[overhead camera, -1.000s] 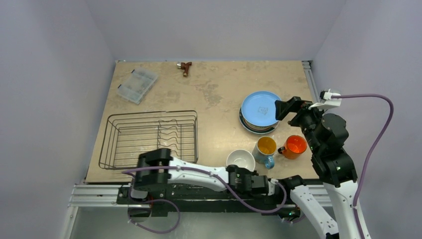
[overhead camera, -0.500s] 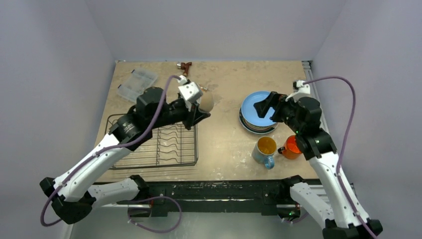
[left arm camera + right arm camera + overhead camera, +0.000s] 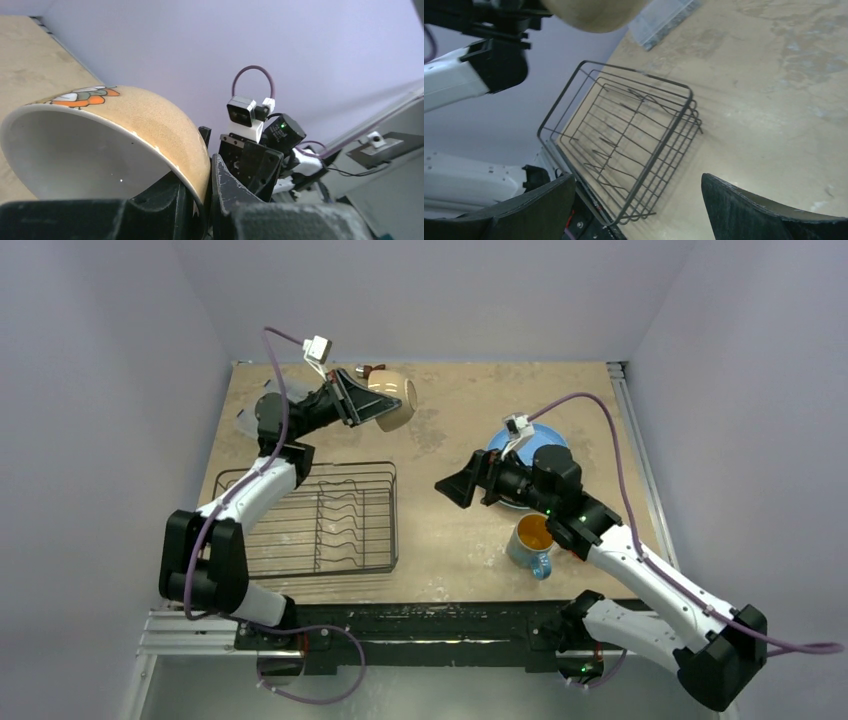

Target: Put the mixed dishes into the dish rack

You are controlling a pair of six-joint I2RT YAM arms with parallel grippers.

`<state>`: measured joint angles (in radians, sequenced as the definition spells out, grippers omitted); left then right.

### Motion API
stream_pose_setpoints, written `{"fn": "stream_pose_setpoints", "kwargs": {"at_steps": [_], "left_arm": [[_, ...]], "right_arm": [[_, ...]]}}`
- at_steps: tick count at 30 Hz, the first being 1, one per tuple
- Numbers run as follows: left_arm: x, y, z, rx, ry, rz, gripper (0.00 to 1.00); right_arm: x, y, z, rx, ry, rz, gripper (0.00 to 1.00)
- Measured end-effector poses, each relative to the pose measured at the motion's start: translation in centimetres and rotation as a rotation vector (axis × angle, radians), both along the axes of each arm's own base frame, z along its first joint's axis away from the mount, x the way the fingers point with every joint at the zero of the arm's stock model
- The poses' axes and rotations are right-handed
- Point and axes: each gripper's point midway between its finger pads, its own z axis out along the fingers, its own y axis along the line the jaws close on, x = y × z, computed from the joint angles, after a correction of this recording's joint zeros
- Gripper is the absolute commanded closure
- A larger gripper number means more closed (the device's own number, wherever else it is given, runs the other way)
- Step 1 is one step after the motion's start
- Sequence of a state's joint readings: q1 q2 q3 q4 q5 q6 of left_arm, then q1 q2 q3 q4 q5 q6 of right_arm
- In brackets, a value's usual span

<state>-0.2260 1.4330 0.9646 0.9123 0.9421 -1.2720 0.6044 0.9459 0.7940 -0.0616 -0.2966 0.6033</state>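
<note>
Left fingers [image 3: 226,192]: clenched on the rim of the bowl [image 3: 95,150]; one finger inside, the other on the outer wall
Bowl: held up in the air and tipped on its side; white inside, speckled tan outside with an orange and white pattern near the rim; in the top view it hangs over the far part of the table [image 3: 455,405], beyond the far right corner of the rack [image 3: 300,525]
Rack: black wire with low sides; stands flat on the near left part of the table; its wavy upright dividers are in the right half
Right fingers [image 3: 764,212]: spread wide, grasping nothing; in the top view they hover over bare table between the rack and the plates, pointing towards the rack
Blue plate [image 3: 498,447]: on top of a stack on the right side of the table; partly hidden by the right arm [image 3: 620,560]; the plates under it show only as a dark edge
Blue mug [image 3: 533,538]: upright, yellow inside; just on the near side of the plates; handle towards the near edge
Clear box [image 3: 664,17]: far left part of the table; mostly hidden behind the left arm [image 3: 250,490] in the top view
Brown tool [image 3: 372,369]: at the far edge; partly hidden by the bowl in the top view
</note>
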Motion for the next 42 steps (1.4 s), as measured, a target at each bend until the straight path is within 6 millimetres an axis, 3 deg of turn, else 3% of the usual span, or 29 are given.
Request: {"fn": "stream_pose_setpoints", "kwargs": {"at_steps": [5,11,14,17,19,22,25,30,34,38,42], "left_arm": [[-1.2,0.0,0.9,-0.074,0.041,-0.112,1.00],[-3.2,0.1,2.5,-0.109,0.015,-0.182,1.00],[-3.2,0.6,2.6,-0.145,0.090,-0.182,1.00],[-2.9,2.4,0.7,-0.197,0.240,-0.122,1.00],[-2.3,4.4,-1.2,-0.235,0.371,-0.042,1.00],[-2.7,6.7,-2.7,-0.252,0.493,0.069,1.00],[-4.8,8.1,-2.6,-0.224,0.558,0.187,1.00],[-8.5,8.6,-2.4,-0.125,0.621,0.292,1.00],[-10.1,9.0,-4.1,-0.078,0.683,0.358,1.00],[-11.0,9.3,-6.2,-0.039,0.775,0.395,1.00],[-11.6,9.4,-6.9,-0.017,0.830,0.407,1.00]], "right_arm": [[-0.8,3.3,0.7,0.048,-0.029,0.076,0.01],[0.8,4.0,2.0,0.073,-0.077,0.008,0.01],[1.2,5.3,4.4,0.018,-0.163,-0.007,0.01],[0.6,7.0,7.5,-0.002,-0.277,0.006,0.01],[-0.1,7.9,8.3,-0.011,-0.319,0.020,0.01],[-0.6,9.2,7.4,-0.043,-0.334,0.051,0.01],[-1.1,10.8,5.4,-0.110,-0.345,0.074,0.01],[-4.9,14.0,3.1,-0.236,-0.452,0.149,0.01],[-6.4,15.4,2.1,-0.288,-0.508,0.201,0.01],[-6.7,16.1,3.6,-0.235,-0.544,0.215,0.01],[-6.6,17.3,5.8,-0.177,-0.573,0.215,0.01]]}}
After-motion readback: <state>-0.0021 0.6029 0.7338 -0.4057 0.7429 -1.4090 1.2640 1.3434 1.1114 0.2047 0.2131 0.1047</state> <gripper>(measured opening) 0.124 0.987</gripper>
